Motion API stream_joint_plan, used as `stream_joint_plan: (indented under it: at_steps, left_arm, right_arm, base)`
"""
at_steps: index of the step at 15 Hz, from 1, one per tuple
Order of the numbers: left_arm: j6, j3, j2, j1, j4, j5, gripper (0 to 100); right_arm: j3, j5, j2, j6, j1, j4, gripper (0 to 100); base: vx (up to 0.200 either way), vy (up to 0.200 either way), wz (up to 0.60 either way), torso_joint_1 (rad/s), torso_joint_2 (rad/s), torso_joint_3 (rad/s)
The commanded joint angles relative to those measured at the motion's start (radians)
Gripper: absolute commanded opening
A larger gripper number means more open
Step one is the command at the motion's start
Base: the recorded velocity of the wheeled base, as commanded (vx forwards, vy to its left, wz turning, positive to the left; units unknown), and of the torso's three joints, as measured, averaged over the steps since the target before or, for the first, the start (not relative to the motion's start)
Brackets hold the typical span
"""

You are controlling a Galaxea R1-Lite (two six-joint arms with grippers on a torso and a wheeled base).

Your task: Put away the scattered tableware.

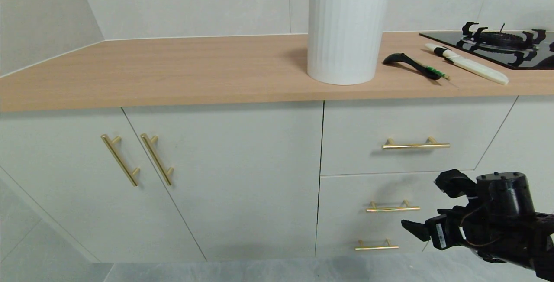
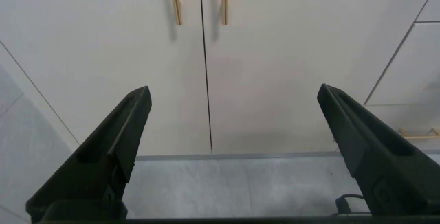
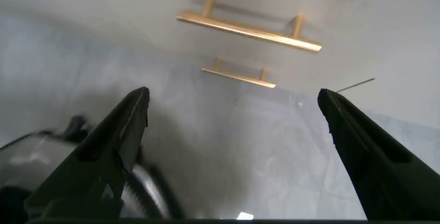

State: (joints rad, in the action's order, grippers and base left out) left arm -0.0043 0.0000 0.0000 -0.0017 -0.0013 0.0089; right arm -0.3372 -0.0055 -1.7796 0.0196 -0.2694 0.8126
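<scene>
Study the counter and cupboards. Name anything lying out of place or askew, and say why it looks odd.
Two utensils lie loose and slanted on the counter between the white container and the hob: a black-handled tool and a white knife, neither put away. Nothing looks spilled or damaged.

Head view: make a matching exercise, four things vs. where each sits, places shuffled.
1. white ribbed canister
2. black-handled utensil
3. white knife
4. right gripper

a. nearest the hob
b. low, in front of the drawers
c. between canister and knife
d. on the counter, above the seam between door and drawers

Pairs: 1-d, 2-c, 3-a, 4-b.
</scene>
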Motion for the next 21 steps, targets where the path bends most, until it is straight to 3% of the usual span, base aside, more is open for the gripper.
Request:
stream_joint_plan:
  at_steps: [1, 11, 21]
  left_arm:
    - [0.000, 0.000, 0.002, 0.000, 0.000, 0.000, 100]
    - [0.000, 0.000, 0.002, 0.000, 0.000, 0.000, 100]
    - [0.000, 0.000, 0.002, 0.000, 0.000, 0.000, 100]
  right_arm:
    - [0.021, -0.027, -0.143, -0.038, -0.004, 0.102, 100]
    - [0.001, -0.188, -0.488, -0.119, -0.005, 0.614, 100]
    - [-0.078, -0.241, -0.586, -0.133, 0.007, 0.697, 100]
  base:
    - [0.000, 0.000, 0.00, 0.000, 0.00, 0.000]
    - [0.000, 0.000, 0.00, 0.000, 0.00, 0.000]
    - [0.000, 0.000, 0.00, 0.000, 0.00, 0.000]
